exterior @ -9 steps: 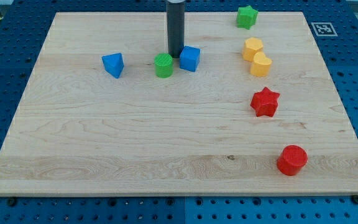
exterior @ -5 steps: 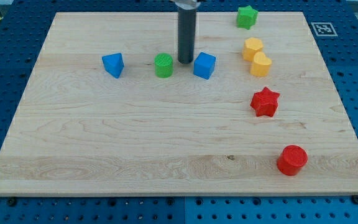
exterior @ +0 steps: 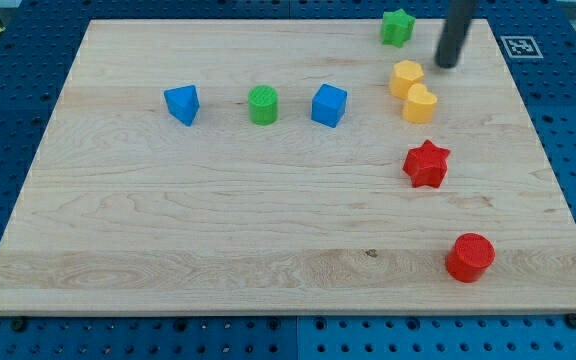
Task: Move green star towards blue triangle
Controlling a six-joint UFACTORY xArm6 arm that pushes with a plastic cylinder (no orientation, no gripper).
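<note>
Wooden board [exterior: 218, 230]: my tip [exterior: 447, 64] seemingly right of green star [exterior: 397, 27].

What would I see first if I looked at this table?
Probably my tip, the end of a dark rod coming down at the view's top right, just right of the green star and above the two yellow blocks that touch each other. Next, the row across the wooden board: a blue triangle at the left, a green cylinder, then a blue cube.
</note>
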